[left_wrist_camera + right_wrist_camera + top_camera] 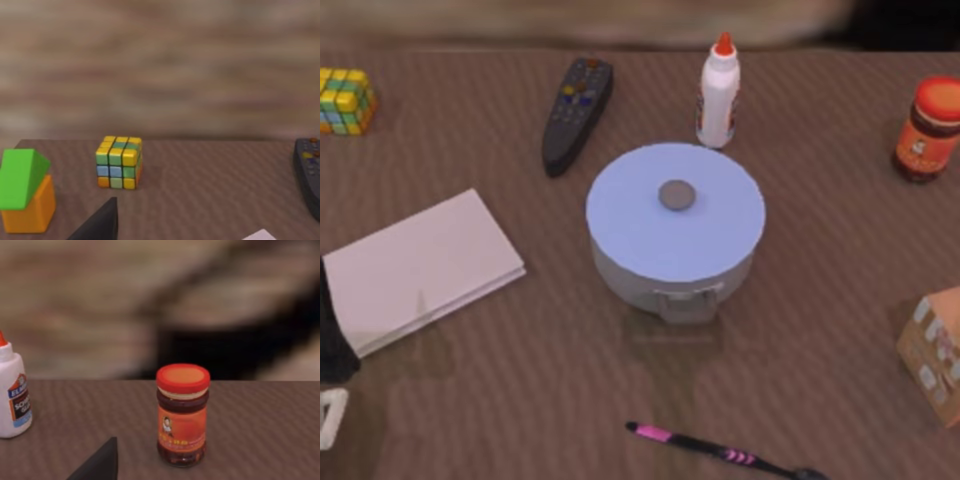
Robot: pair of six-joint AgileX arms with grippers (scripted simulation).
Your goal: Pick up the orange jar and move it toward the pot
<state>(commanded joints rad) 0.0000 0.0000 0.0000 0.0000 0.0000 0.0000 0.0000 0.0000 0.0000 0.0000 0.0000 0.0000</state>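
Orange jar: stands upright at the upper right of the top view, near the right edge of the desk, untouched; the right wrist view shows it upright with its red-orange lid on.
Pot: sits mid-frame with its pale-blue lid on, handle toward the lower edge, well apart from the jar.
Glue bottle: upright just above the pot, between the pot and the desk's far edge.
Remote: lies upper left of the pot.
Cube: at the upper left edge.
White book: flat, left of the pot.
Pen: lies at the lower edge, below the pot.
Cardboard box: at the right edge.
Left arm: parked at the lower left edge; fingers, cannot tell.
Right arm: outside the top view; fingers, cannot tell.
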